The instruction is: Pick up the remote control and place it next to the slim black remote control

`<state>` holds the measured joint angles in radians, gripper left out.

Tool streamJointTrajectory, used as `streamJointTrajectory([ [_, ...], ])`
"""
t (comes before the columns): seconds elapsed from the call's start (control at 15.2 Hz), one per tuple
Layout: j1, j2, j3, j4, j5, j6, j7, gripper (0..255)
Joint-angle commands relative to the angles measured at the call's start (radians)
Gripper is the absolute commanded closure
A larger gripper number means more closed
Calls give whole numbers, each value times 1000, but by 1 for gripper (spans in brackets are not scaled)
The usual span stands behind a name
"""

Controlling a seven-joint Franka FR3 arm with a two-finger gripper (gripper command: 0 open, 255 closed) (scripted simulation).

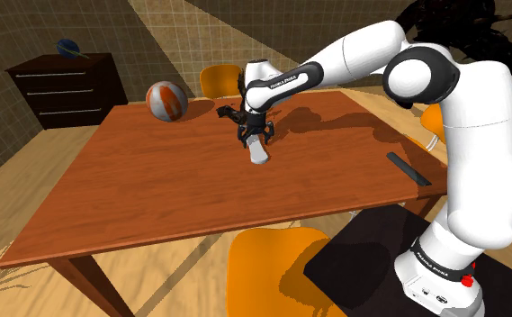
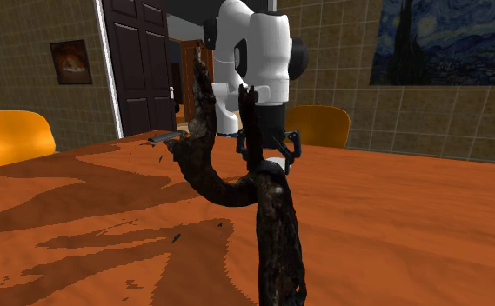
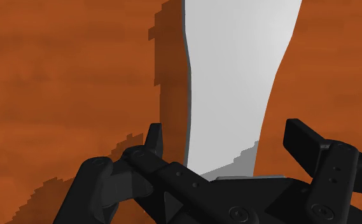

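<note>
Currently at grasp: gripper (image 1: 257, 140), fingers apart, straddles white remote (image 1: 259, 154) mid-frame; next likely close, lift, carry right to black remote (image 1: 409, 168).

Small white lettering on a black band runs along the white forearm (image 1: 282, 83) in the shoulder view, just behind the wrist, and appears to read "FRANKA EMIKA". A second line of the same print sits on the arm's lowest link (image 1: 431, 262), beside a red dot, too small to read with any certainty.
</note>
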<state>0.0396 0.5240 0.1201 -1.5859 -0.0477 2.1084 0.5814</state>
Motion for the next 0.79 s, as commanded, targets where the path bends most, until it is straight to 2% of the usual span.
streamJointTrajectory([
  [0.0, 0, 1, 0, 0, 0, 1, 0, 0],
  [0.2, 0, 1, 0, 0, 0, 1, 0, 0],
  [0.26, 0, 1, 0, 0, 0, 1, 0, 255],
  [0.73, 0, 0, 0, 0, 0, 1, 0, 255],
])
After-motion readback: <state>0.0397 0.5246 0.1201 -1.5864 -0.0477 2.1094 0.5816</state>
